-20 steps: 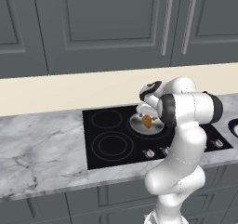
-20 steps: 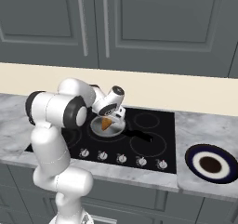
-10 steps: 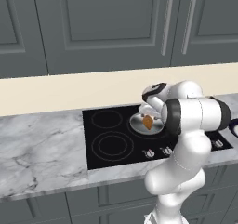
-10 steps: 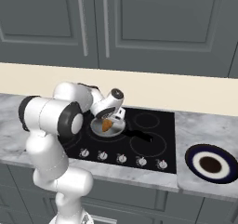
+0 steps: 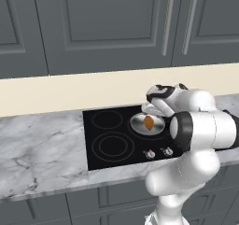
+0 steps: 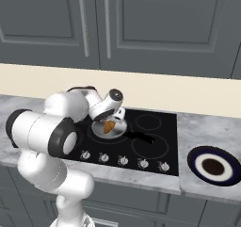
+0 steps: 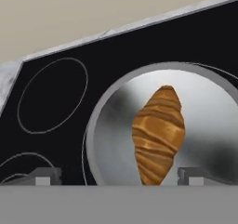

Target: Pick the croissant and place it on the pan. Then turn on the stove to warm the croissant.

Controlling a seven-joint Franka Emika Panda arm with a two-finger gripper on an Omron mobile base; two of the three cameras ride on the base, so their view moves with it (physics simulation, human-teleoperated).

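While our gripper (image 7: 116, 175) hangs with its fingers spread wide and empty, we see the golden-brown, ridged croissant (image 7: 158, 135) right of frame centre inside the shiny pan (image 7: 109, 139) on the black stove (image 7: 56, 88).

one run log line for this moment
croissant: lying in pan | tool: open, above pan | stove knobs: untouched

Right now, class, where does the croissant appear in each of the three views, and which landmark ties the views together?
Left base view: the croissant lies in the pan, right of centre, just left of the arm.
Right base view: it sits left of centre, below the open pincer.
Hand view: it stands lengthwise, right of centre.
Shared landmark: the silver pan on the black stove.
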